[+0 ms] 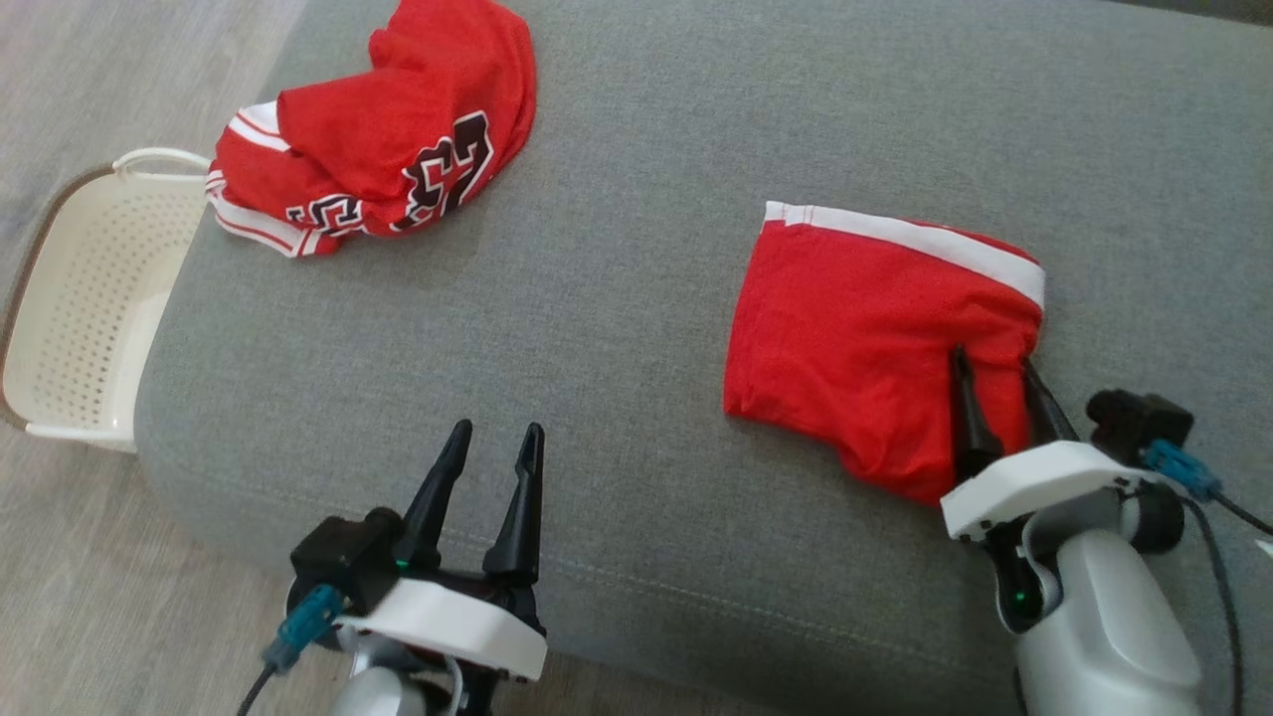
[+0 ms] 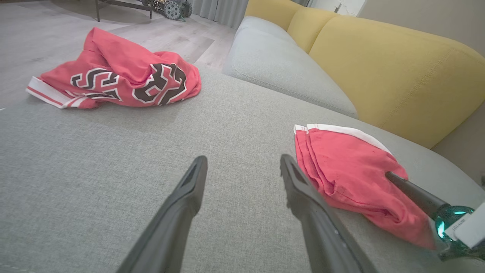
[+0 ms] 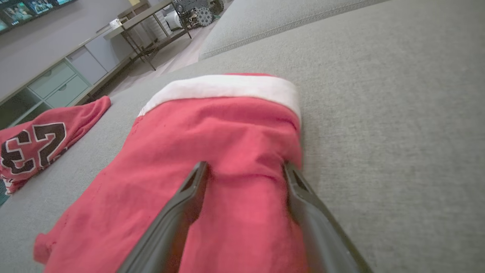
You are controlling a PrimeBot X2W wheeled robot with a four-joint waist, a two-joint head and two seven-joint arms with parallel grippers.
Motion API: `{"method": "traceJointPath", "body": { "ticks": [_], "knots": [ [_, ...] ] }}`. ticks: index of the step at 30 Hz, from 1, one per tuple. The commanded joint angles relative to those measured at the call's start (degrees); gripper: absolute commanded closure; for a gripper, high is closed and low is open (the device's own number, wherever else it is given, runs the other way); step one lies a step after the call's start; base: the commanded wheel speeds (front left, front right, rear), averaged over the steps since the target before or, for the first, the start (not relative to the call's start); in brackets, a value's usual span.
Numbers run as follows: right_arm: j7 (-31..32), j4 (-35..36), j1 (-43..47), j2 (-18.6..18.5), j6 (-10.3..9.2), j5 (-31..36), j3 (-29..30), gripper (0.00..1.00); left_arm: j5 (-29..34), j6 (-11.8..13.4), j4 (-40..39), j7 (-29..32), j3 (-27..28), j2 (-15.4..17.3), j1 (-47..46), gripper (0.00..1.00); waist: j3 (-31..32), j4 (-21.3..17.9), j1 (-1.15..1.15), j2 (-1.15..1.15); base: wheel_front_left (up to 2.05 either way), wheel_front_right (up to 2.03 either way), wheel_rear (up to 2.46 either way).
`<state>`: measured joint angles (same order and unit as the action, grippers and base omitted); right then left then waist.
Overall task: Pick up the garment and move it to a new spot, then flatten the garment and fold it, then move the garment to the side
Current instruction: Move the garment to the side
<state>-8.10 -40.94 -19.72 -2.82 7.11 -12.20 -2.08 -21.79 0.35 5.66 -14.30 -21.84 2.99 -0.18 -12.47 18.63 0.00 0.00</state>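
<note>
while the left claw (image 1: 498, 428) hangs spread wide over the bare sofa (image 1: 636, 249), the folded red shorts (image 1: 855, 318) lie just under the right claw (image 1: 993, 358), spread too and gripping nothing.

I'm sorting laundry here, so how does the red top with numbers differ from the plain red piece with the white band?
The numbered top lies crumpled; the plain piece is folded. The top has black-and-white numbers and striped trim; the plain piece, one white band. The top lies by the basket; the plain piece, at the right gripper. Both are red, on the grey cushion.
</note>
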Motion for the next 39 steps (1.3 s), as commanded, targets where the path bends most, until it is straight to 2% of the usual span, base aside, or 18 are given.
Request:
{"method": "traceJointPath", "body": {
  "ticks": [1,2,12,15,21,24,29,30,35,39],
  "knots": [
    [-0.16,0.66,-1.90,-0.06,0.37,1.29,-1.72,0.54,-0.57,0.08,-1.61,-0.70,1.40,-0.12,-2.05,0.00,-0.12,0.10,0.00,0.00,0.00,0.00,0.00],
    [-0.56,-0.07,-2.45,-0.06,0.37,2.08,-1.66,1.00,-0.60,0.15,-1.61,-0.70,1.41,-0.12,-2.11,0.00,-0.15,0.06,0.00,0.00,0.00,0.00,0.00],
    [-1.94,-4.57,-6.89,-0.83,0.37,10.56,-3.61,1.00,-0.93,0.53,-2.48,-0.70,1.70,-0.12,-2.54,0.00,0.43,-3.92,0.00,0.00,0.00,0.00,0.00],
    [-1.66,-5.02,-8.75,-2.72,0.37,13.89,-5.38,1.00,-0.89,0.59,-3.27,-0.70,1.86,-0.12,-2.94,0.00,0.12,-6.25,0.00,0.00,0.00,0.00,0.00],
    [-0.18,-4.24,-13.35,-7.86,0.37,16.48,-8.95,1.00,0.14,0.26,-5.04,-0.70,2.82,-0.12,-4.30,0.00,-1.77,-10.83,0.00,0.00,0.00,0.00,0.00],
    [0.50,-3.58,-16.06,-10.99,0.37,15.98,-11.32,1.00,1.33,-0.40,-5.59,-0.70,3.52,-0.12,-5.59,0.00,-3.12,-13.54,0.00,0.00,0.00,0.00,0.00],
    [0.70,-3.00,-21.31,-17.20,0.37,11.43,-14.49,1.00,3.01,-1.28,-6.52,-0.70,5.69,-0.12,-7.57,0.00,-6.44,-18.16,0.00,0.00,0.00,0.00,0.00],
    [0.70,-3.00,-21.31,-17.20,0.37,11.43,-14.49,1.00,3.01,-1.28,-6.52,-0.70,5.69,-0.12,-7.57,0.00,-6.44,-18.16,0.00,0.00,0.00,0.00,0.00],
    [0.65,-1.91,-25.54,-22.13,0.37,7.08,-14.50,1.00,5.08,-2.94,-7.28,-0.70,7.57,-0.12,-9.15,0.00,-9.55,-21.54,0.00,0.00,0.00,0.00,0.00],
    [1.40,-0.68,-27.27,-23.75,0.37,4.77,-12.76,1.00,6.43,-4.07,-8.16,-0.70,9.20,-0.12,-9.99,0.00,-11.51,-23.58,0.00,0.00,0.00,0.00,0.00]
  ]
}}
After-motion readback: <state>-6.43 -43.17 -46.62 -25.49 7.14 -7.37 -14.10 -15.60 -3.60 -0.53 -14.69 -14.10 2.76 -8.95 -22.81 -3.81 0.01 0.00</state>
